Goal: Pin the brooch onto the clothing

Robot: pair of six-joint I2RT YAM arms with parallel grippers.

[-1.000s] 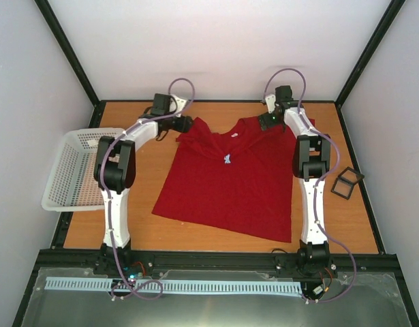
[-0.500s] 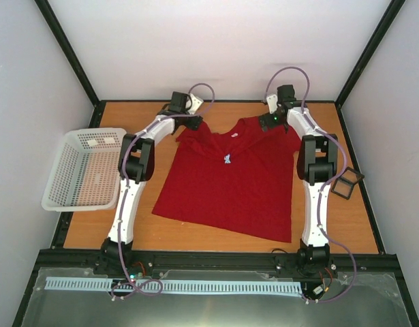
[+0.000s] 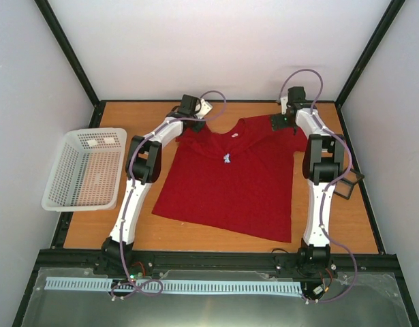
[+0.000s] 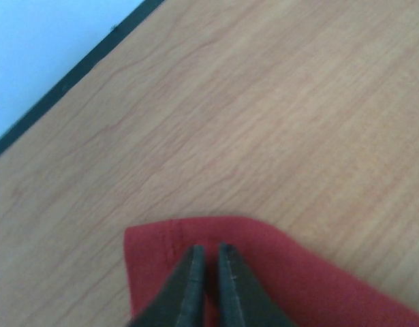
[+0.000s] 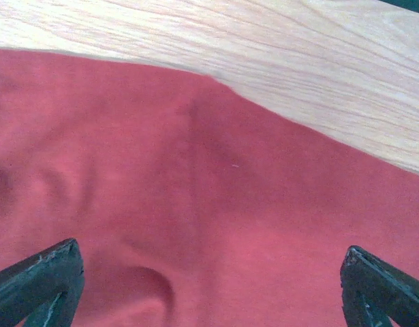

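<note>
Left claw [image 4: 210,249] pinching T-shirt [image 4: 298,286] sleeve, right claw [image 5: 209,249] wide open over it

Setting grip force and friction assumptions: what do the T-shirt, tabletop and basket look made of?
T-shirt: soft knit fabric, probably cotton, matte red; it creases and shows a stitched hem at the sleeve edge.
Tabletop: wood or wood-look laminate, smooth with a low sheen; grain lines are visible, but which of the two can't be told.
Basket: white plastic by the look, with rigid moulded mesh walls.
</note>
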